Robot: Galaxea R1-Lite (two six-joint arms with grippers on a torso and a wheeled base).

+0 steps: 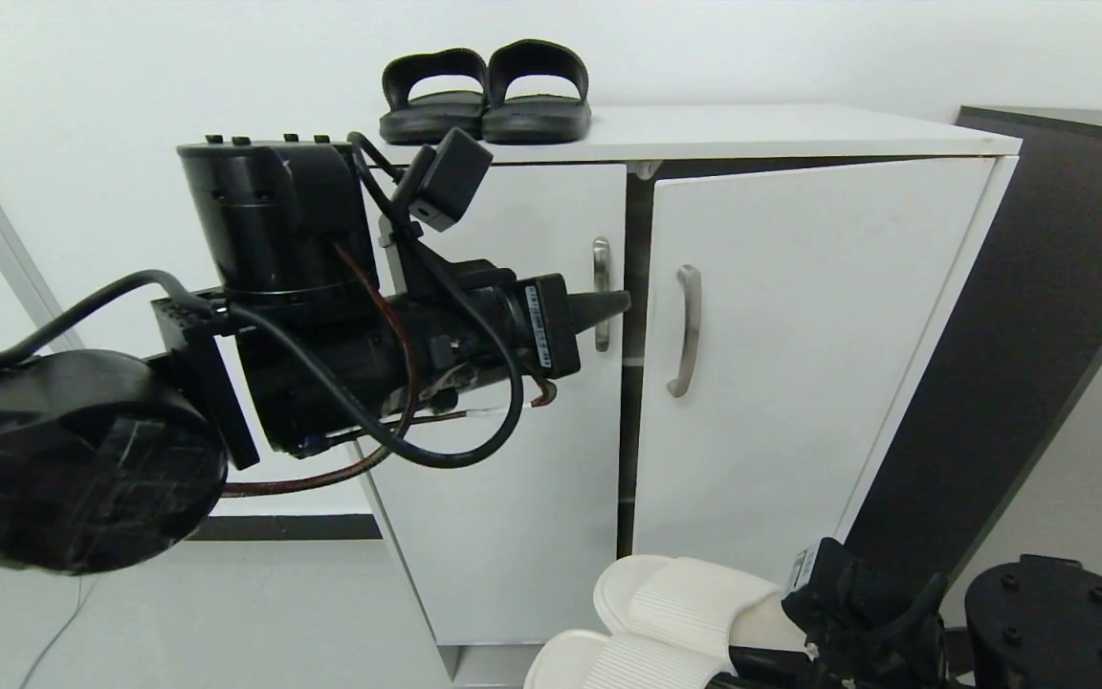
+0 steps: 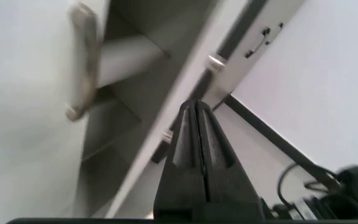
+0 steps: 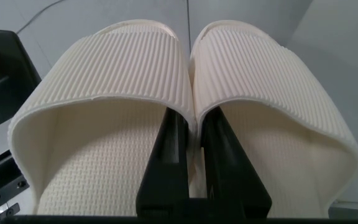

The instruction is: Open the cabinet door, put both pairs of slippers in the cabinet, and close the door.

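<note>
A white two-door cabinet (image 1: 800,134) stands ahead, with a pair of black slippers (image 1: 484,91) on its top. The right door (image 1: 800,364) looks slightly ajar, leaving a dark gap (image 1: 635,383) between the doors. My left gripper (image 1: 616,304) is shut and empty, its tip at that gap beside the left door's handle (image 1: 601,258). In the left wrist view its shut fingers (image 2: 196,130) point at a door edge, with a handle (image 2: 82,62) and an inner shelf (image 2: 129,56) behind. Low in front of the cabinet, my right gripper (image 1: 790,603) (image 3: 191,124) is shut on the inner sides of the white slippers (image 1: 675,608) (image 3: 104,81).
A dark panel (image 1: 1039,335) runs along the cabinet's right side. White wall and a dark baseboard (image 1: 283,526) lie to the left, above grey floor (image 1: 254,622). The right door's handle (image 1: 685,330) is just right of the gap.
</note>
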